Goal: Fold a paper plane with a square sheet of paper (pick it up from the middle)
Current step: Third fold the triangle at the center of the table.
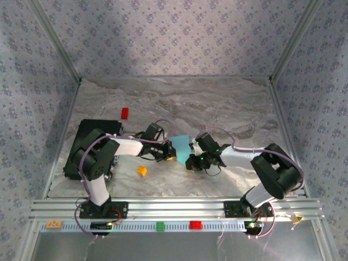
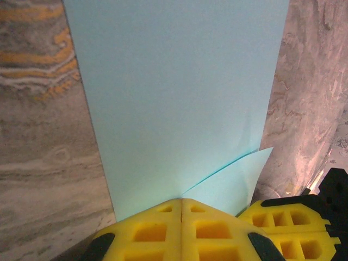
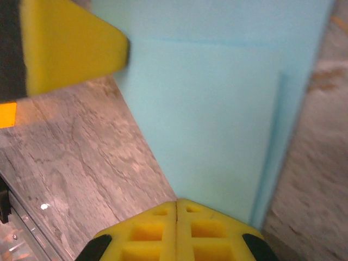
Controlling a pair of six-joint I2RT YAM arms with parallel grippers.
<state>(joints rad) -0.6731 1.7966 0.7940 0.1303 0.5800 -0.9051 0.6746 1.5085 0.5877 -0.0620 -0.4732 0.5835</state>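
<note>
The square sheet of paper [image 1: 180,147] is light blue and lies folded into a narrower shape at the table's middle, between my two grippers. In the left wrist view the paper [image 2: 179,98] runs away from my shut left gripper [image 2: 181,202], and a folded flap edge starts right at the tips. My left gripper [image 1: 170,154] sits at the sheet's left edge. My right gripper [image 1: 191,159] sits at its right edge, and its shut tips [image 3: 176,204] rest at the near edge of the paper [image 3: 217,119]. No paper shows in either seam.
A black slab [image 1: 87,147] lies at the left under the left arm. A small red block [image 1: 124,112] sits behind it and an orange block [image 1: 142,171] in front. Green [image 1: 160,225] and red [image 1: 195,224] blocks sit on the front rail.
</note>
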